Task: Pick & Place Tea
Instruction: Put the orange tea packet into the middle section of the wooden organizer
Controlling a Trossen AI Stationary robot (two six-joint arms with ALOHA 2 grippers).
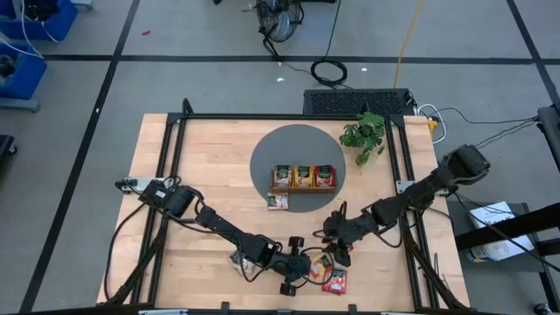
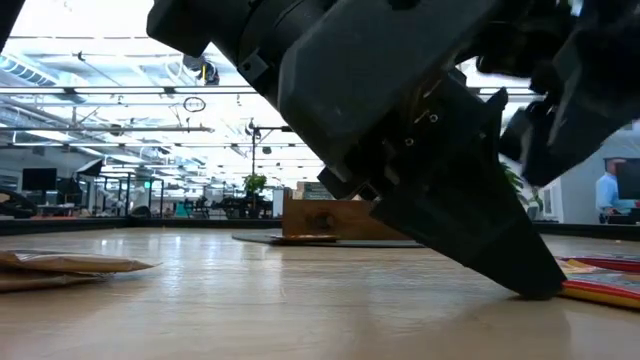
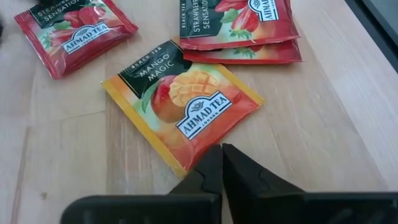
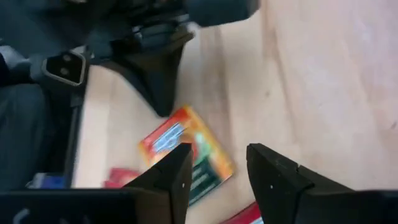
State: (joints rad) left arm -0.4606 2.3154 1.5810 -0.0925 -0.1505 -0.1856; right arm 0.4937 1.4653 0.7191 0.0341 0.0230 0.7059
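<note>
An orange mango tea sachet lies flat on the wooden table near its front edge, with red sachets and a stack of two just beyond it. My left gripper is shut, slanting down, with its tip at the orange sachet's edge. My right gripper hangs open above the same sachet, with nothing between its fingers. In the high view, my left gripper and my right gripper flank the sachets. My left gripper has its shut fingertips at the orange sachet's edge, between two of its corners. It comes slanting down from the table's left side. The sachet lies flat on the table. Whether the tips rest on the edge or just beside it, I cannot tell.
A wooden tray with three sachets stands on a round grey mat mid-table, with one sachet beside it. A plant stands at the back right. More sachets lie under my left arm. A black frame runs along the table's edges.
</note>
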